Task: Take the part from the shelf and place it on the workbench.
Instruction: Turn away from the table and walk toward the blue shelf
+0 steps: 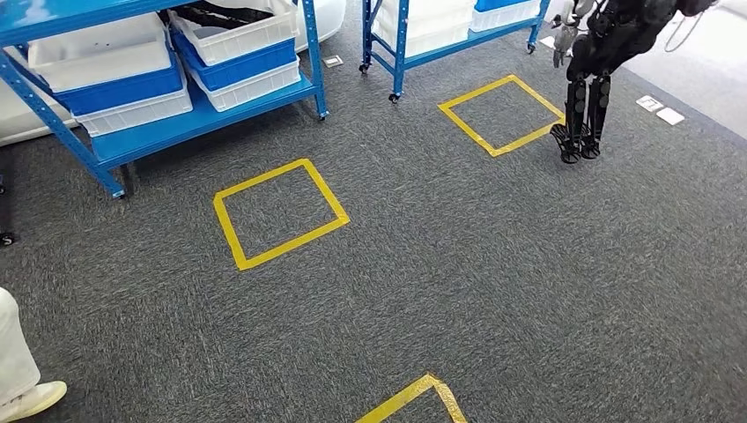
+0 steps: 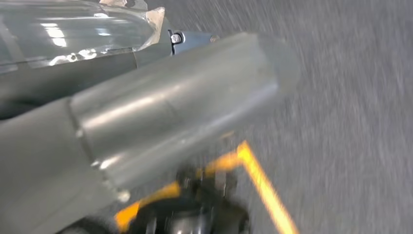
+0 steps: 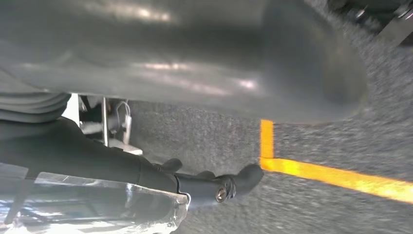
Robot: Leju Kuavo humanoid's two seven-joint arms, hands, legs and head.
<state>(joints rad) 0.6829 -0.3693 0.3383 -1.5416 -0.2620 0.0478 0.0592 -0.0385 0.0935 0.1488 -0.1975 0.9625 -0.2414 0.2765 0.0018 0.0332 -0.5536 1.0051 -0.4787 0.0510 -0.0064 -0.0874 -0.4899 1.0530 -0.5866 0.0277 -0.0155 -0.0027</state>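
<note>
The head view looks down on a grey carpet floor marked with yellow tape squares. At the upper left stands a blue shelf loaded with stacked blue and white bins; what lies inside the bins cannot be made out, so the part cannot be picked out among them. A second blue shelf on castors stands further back, near another tape square. At the upper right stands another humanoid robot, dark-bodied, on two thin legs beside that square. A person's white shoe and trouser leg sit at the lower left edge.

In the left wrist view the left hand comes in as a thick grey thumb with a glossy clear-wrapped cover behind it, above blurred carpet and a yellow tape line. The fingers are hidden, so whether it is spread or closed cannot be told.

In the right wrist view the right hand shows its broad grey thumb, with dark fingers reaching out straight and nothing between them. Below lies carpet with a corner of yellow tape.
</note>
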